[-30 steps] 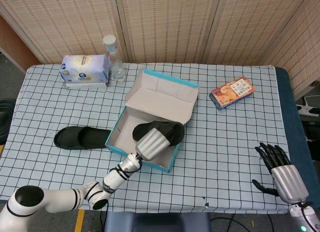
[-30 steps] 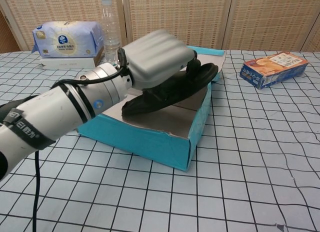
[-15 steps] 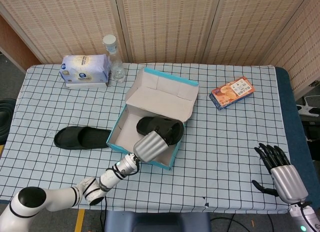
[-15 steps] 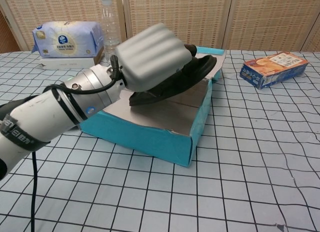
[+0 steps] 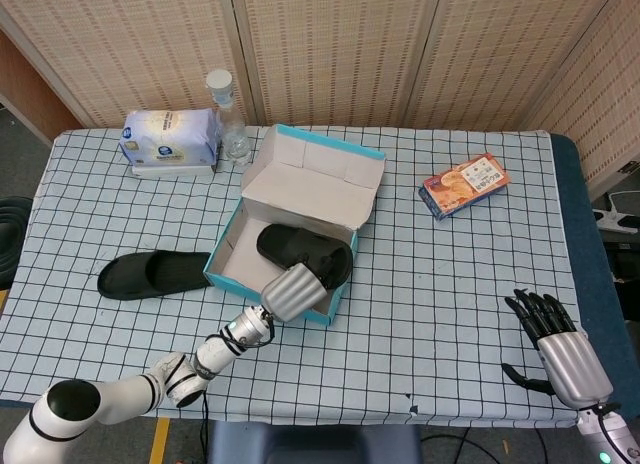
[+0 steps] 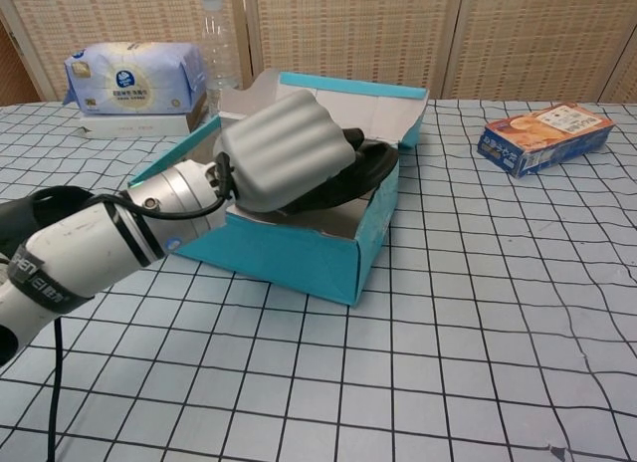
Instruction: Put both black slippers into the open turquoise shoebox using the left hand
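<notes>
The open turquoise shoebox (image 5: 222, 255) (image 6: 299, 260) stands mid-table with its lid (image 5: 315, 180) raised at the back. One black slipper (image 5: 296, 249) (image 6: 364, 170) lies inside it, its toe reaching toward the right wall. My left hand (image 5: 293, 292) (image 6: 284, 155) reaches over the box's near wall and grips this slipper, fingers curled over it. The second black slipper (image 5: 148, 273) lies flat on the cloth, touching the box's left side. My right hand (image 5: 558, 350) hangs open off the table's right front corner, holding nothing.
A tissue pack (image 5: 170, 137) (image 6: 133, 71) and a clear bottle (image 5: 228, 115) (image 6: 218, 46) stand at the back left. An orange snack box (image 5: 464, 185) (image 6: 545, 135) lies at the back right. The table wears a checked cloth (image 5: 450, 284).
My left hand lowered the slipper deeper into the box. The box slid left and back with it, nudging the second slipper a little to the left. The right hand stayed put.
</notes>
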You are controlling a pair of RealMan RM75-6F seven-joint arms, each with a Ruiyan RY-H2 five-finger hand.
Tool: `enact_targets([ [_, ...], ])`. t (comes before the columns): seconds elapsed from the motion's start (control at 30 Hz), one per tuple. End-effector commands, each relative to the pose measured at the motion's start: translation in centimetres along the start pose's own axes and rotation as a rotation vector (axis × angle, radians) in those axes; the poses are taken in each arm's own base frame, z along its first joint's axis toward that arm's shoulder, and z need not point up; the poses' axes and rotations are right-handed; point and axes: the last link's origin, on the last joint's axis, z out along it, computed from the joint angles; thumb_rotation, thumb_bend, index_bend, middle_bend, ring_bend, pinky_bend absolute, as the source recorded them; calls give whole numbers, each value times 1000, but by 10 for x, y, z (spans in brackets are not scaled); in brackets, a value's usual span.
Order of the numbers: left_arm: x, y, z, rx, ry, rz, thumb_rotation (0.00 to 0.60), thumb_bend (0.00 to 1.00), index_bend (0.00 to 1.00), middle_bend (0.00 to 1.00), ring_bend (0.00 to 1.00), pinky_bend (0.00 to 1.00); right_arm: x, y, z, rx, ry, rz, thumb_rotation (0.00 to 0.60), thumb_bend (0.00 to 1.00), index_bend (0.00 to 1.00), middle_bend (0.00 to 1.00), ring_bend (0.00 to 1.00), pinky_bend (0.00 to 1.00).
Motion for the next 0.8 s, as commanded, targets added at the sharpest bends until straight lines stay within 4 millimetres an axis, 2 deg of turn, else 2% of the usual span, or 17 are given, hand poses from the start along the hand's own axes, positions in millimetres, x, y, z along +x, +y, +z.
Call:
enact_targets([
  [0.03,-2,3,-1,7,-23,-7,600,611,884,1000,924,700,0,0,0,0,-1,0,490,164,0,0,0,0],
  [0.3,-9,4,1,33,-59,-61,600,597,856,1000,925,694,0,-1,-1,4,0,2,490,164,0,0,0,0],
  [0.6,-24,2,19,39,-162,-125,600,566,834,1000,922,676,-2,-3,-2,15,-17,5,490,164,0,0,0,0],
  [0.8,-34,2,22,17,-223,-124,600,549,831,1000,920,671,-5,-5,0,24,-33,2,490,164,0,0,0,0],
])
